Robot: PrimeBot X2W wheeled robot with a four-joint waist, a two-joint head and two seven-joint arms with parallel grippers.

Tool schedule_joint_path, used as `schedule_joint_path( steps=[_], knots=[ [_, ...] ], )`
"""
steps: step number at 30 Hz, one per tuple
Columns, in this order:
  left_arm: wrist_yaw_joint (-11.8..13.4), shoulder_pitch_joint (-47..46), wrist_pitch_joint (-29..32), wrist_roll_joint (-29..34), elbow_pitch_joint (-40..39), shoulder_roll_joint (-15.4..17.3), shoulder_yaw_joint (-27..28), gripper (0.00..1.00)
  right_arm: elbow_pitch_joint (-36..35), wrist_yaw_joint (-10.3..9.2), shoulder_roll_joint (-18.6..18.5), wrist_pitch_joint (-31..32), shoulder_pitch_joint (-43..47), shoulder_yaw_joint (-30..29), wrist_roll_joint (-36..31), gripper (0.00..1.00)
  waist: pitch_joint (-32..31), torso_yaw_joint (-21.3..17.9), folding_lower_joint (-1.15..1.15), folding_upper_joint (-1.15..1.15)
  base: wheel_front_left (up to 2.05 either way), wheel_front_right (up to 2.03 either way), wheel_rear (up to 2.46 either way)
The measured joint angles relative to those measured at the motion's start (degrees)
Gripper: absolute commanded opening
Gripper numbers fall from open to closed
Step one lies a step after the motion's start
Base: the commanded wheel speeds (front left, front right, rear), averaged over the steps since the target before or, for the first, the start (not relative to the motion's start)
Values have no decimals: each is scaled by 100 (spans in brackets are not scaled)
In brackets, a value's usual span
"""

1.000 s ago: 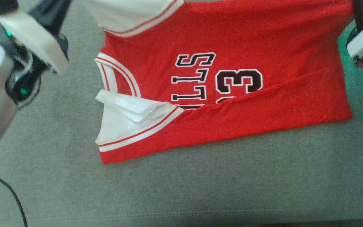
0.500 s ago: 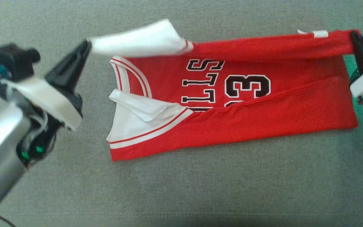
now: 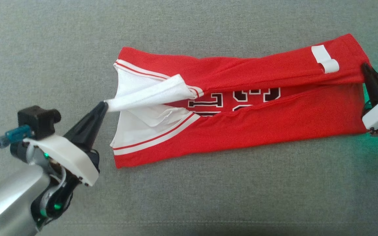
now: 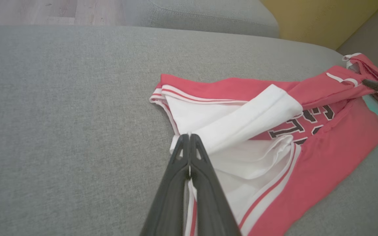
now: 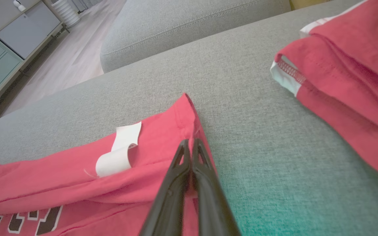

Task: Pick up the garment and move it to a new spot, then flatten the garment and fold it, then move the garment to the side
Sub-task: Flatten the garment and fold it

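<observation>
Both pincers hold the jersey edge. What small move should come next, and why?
Probably draw both pincers slightly nearer and lower the flap. The left pincer is shut on the white shoulder strip, the right pincer on the red hem corner, and the folded flap of the jersey leaves the lettering partly uncovered.

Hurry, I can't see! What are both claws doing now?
Left gripper: shut on the jersey, at its white strap.
Right gripper: shut on the jersey, at its hem.
</observation>
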Motion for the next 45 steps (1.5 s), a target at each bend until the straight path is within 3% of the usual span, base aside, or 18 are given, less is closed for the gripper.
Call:
schedule_joint_path(
  steps=[6,7,8,9,10,11,15,19,27,36,45],
  knots=[
    [134,82,-2,87,33,-21,-94,0,-93,0,124,147,125,-174,-116,0,-20,29,0,0,0,0,0],
    [142,82,-2,101,56,-43,-105,0,-93,0,154,180,163,-196,-118,12,-36,34,0,0,0,0,0],
    [141,87,-2,103,79,-73,-122,0,-92,0,183,226,209,-231,-118,40,-58,38,0,0,0,0,0],
    [141,103,-2,103,107,-111,-134,15,-92,0,203,253,260,-254,-136,100,-84,41,0,0,0,0,0],
    [153,136,-3,104,142,-149,-134,48,-96,0,225,256,311,-320,-181,100,-113,41,0,0,0,0,0],
    [192,176,-7,107,180,-185,-132,100,-112,0,242,255,364,-385,-215,100,-144,41,0,0,0,0,0],
    [434,389,-52,326,328,-415,103,100,-293,0,369,43,671,-580,-345,100,-392,20,0,0,0,0,0],
    [738,814,-58,866,280,-824,858,100,-452,0,510,-234,1147,-649,-470,100,-716,-12,0,0,0,0,0],
    [1072,2620,-58,2169,234,-1753,1982,100,-371,0,787,-935,2196,-467,-825,100,-1654,-94,0,0,0,0,0],
    [1085,3652,-58,3400,196,-2519,2670,100,-305,0,899,-1503,2496,-446,-1037,100,-2313,-96,0,0,0,0,0],
    [951,4050,-58,4519,65,-2961,2880,100,12,0,1039,-1603,2709,-736,-1178,100,-2450,336,0,0,0,0,0]
  ],
)
